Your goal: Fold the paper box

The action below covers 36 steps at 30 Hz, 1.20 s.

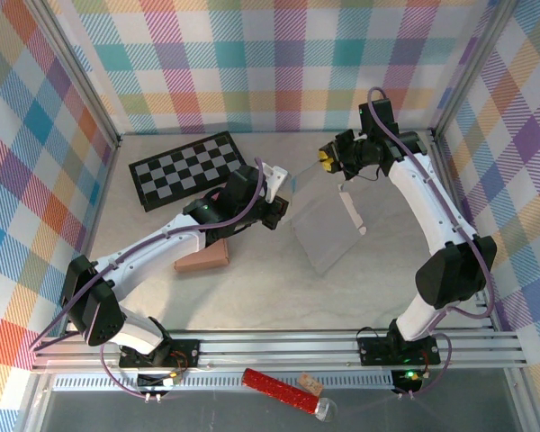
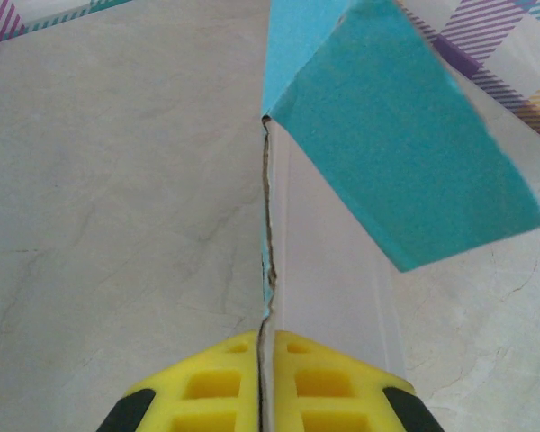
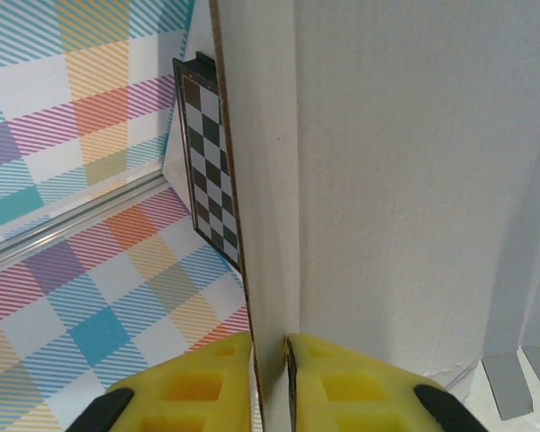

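1. Here's the box (image 1: 328, 229), on the bench (image 1: 252, 297) to the right of the chessboard (image 1: 184, 171). It is near the chessboard but apart from it, its big pale sheet tilted up off the surface.
2. My left end effector (image 1: 272, 205) is in between the two, just off the chessboard's right corner, at the box edge that faces the chessboard.
3. Over to the left wrist view: my yellow fingers (image 2: 207, 396) are clamped on a thin cardboard edge of the box. The card runs straight up out of the slit between them, and there is no gap.
4. Above that grip, a teal panel (image 2: 396, 153) of the box folds out to the right and hangs tilted over the pale bench.
5. My right end effector (image 1: 327, 157) sits further right of the chessboard, about level with its far edge, at the box's far corner.
6. Right wrist view: these fingers (image 3: 189, 387) are still closing, this time on a box wall seen edge-on. The wall's white face spreads away to the right. The chessboard (image 3: 211, 171) peeks out just past the card's brown edge on the left.
7. A brown block (image 1: 202, 259) lies on the bench on the near side of the chessboard, tucked partly under my left arm.
8. A red stick (image 1: 279, 389) is well apart from the chessboard, further to the near side, lying beyond the bench's front rail (image 1: 279, 346).
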Tool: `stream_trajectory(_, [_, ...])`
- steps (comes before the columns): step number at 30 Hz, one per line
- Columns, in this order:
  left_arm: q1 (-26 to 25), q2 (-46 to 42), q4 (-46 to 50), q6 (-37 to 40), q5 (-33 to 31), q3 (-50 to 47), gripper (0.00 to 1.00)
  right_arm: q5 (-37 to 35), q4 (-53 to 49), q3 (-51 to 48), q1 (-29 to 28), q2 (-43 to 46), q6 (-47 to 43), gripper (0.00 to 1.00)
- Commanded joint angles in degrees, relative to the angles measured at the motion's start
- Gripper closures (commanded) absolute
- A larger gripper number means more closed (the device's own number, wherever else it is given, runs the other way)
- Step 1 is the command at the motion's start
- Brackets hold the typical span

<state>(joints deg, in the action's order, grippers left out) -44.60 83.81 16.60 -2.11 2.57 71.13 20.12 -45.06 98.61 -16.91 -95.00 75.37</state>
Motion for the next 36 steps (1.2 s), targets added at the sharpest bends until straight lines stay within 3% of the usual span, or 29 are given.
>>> stream_trajectory(1, [-0.5, -2.2, 0.9, 0.1, 1.0, 1.0, 1.00, 0.9, 1.1, -1.5, -0.4, 1.2, -0.6, 0.79])
stream_trajectory(4, [-0.5, -2.2, 1.0, 0.0, 0.9, 0.9, 1.00, 0.5, 1.1, -1.5, -0.5, 1.0, -0.8, 0.80])
stream_trajectory(9, [-0.5, -2.3, 0.9, 0.0, 0.8, 0.7, 1.00, -0.5, 1.0, -2.2, -0.5, 1.4, -0.8, 0.95])
stream_trajectory(14, [-0.5, -2.7, 0.9, -0.8, 0.3, -0.1, 1.00, -2.3, 4.2, -5.6, -0.8, 3.3, -0.2, 1.00])
stream_trajectory(25, [3.4, -5.0, 6.2, -4.2, -2.1, -9.1, 0.62, -6.9, 33.2, -28.8, -5.9, 7.7, 9.5, 1.00])
stream_trajectory(32, [6.0, -9.4, 9.4, -10.6, -7.9, -14.1, 0.60, -6.6, 43.3, -32.2, -7.4, 3.8, 9.9, 1.00])
stream_trajectory(36, [9.9, -12.0, 9.9, -14.2, -6.5, -16.6, 0.60, -6.4, 48.5, -35.7, -7.6, 2.9, 7.2, 1.00])
